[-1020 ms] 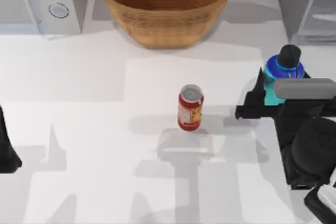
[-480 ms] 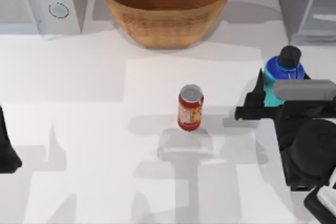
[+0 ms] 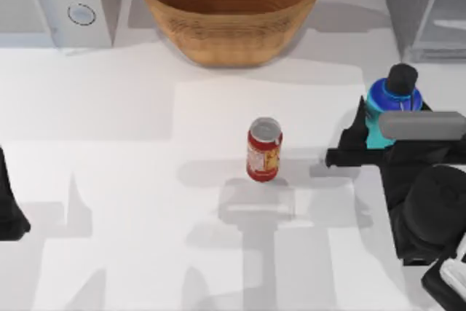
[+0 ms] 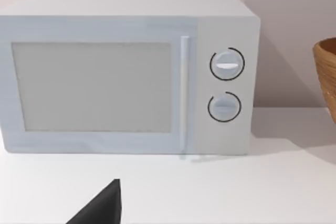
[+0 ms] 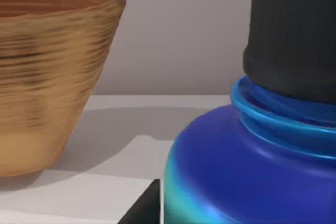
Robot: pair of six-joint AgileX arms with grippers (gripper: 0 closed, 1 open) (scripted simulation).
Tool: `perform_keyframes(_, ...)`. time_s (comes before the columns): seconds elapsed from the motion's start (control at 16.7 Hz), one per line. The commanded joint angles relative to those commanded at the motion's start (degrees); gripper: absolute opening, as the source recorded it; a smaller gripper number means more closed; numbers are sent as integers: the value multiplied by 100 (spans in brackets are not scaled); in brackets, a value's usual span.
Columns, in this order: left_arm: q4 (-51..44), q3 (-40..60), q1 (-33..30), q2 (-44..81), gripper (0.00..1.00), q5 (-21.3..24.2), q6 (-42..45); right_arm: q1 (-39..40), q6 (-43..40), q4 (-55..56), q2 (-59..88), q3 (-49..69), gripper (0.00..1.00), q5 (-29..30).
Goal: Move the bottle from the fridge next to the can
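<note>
The bottle, a turquoise flask with a dark blue shoulder and black cap, is held upright above the table's right side, in front of the fridge. My right gripper is shut on the bottle's body, with one black finger on the side facing the can. The right wrist view shows the bottle very close. The can, red with a yellow-and-white label and silver top, stands upright mid-table, well to the left of the bottle. My left gripper is parked at the table's left edge.
A large woven basket sits at the back centre. A white microwave with two round knobs stands at the back left, and the left wrist view faces the microwave. Bare tabletop lies between can and bottle.
Almost nothing has moved. The right arm's wrist has shifted very slightly, and the bottle and can stay where they were.
</note>
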Motion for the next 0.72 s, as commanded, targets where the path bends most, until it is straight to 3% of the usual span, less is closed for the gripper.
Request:
perform_keyframes(0.42,0,0,0,0,100,0,0,0,0,0,0,0,98,0)
perform_keyframes(0.72,0,0,0,0,100,0,0,0,0,0,0,0,100,0)
